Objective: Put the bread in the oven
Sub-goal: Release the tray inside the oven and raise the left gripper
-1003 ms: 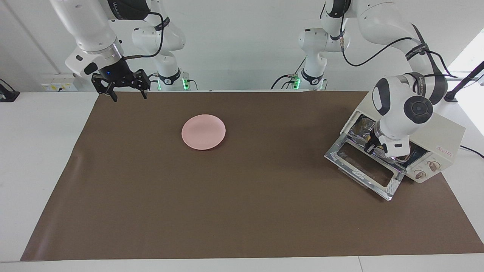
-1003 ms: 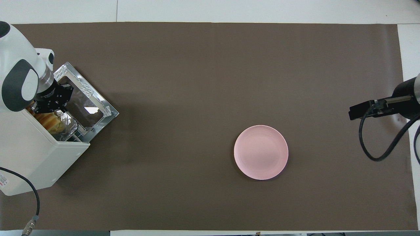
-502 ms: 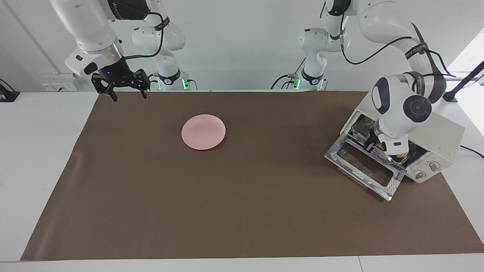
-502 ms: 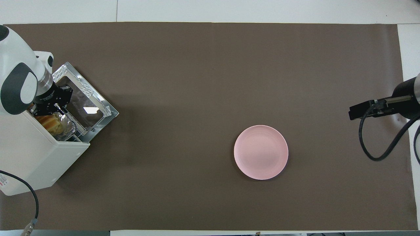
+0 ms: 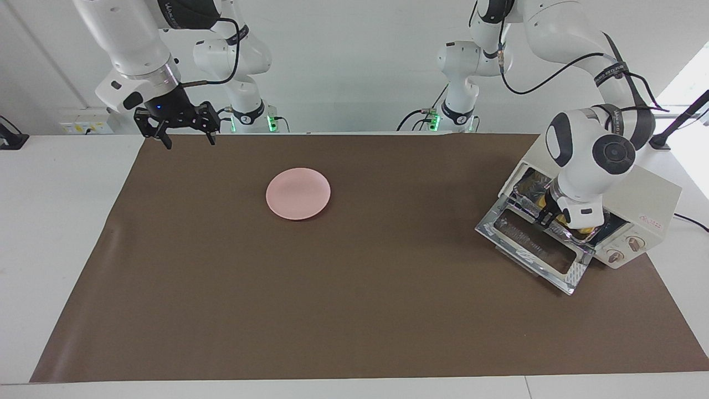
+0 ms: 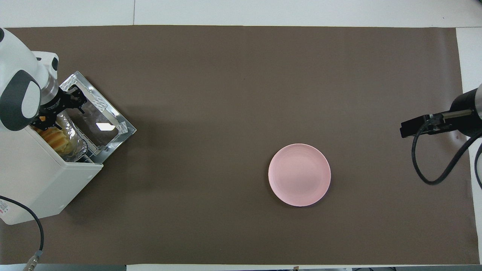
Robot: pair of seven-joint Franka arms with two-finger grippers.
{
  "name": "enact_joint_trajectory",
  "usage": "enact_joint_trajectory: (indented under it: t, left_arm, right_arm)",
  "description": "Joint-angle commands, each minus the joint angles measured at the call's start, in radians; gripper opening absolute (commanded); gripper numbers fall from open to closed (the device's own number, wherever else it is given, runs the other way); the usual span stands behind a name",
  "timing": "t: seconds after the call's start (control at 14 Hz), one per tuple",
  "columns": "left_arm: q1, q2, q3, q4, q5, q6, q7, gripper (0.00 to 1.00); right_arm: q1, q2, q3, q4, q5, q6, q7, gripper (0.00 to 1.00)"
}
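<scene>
Bread (image 6: 55,138) sitting in oven (image 6: 41,180); left gripper (image 6: 60,107) spread at door, empty; right gripper (image 5: 185,138) spread, waiting above table edge.

One view was taken from high up across the bench (image 5: 354,310), looking back at the robots. The other was taken from high above the robots' end, looking steeply down. The brown mat, the pink plate (image 5: 298,193) (image 6: 299,175) and the oven (image 5: 637,205) (image 6: 34,180) were seen in both.

Two white Franka arms, black joint caps

Black grippers, loose black cables, green base LEDs; blue LED on right wrist.
</scene>
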Motion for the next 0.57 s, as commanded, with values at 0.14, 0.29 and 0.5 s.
enact_joint_trajectory:
  t: [0.14, 0.29, 0.5]
  left_arm:
    - [-0.006, -0.012, -0.005, 0.098, 0.018, -0.052, 0.128, 1.00]
    - [0.001, -0.052, -0.012, 0.097, -0.007, -0.112, 0.202, 1.00]
    - [-0.011, -0.133, -0.014, 0.094, -0.031, -0.187, 0.384, 1.00]
  right_arm:
    - [-0.013, -0.015, 0.010, -0.018, -0.005, 0.006, 0.008, 1.00]
    - [-0.013, -0.015, 0.010, -0.018, -0.005, 0.006, 0.009, 1.00]
    - [-0.013, -0.015, 0.010, -0.018, -0.005, 0.006, 0.008, 1.00]
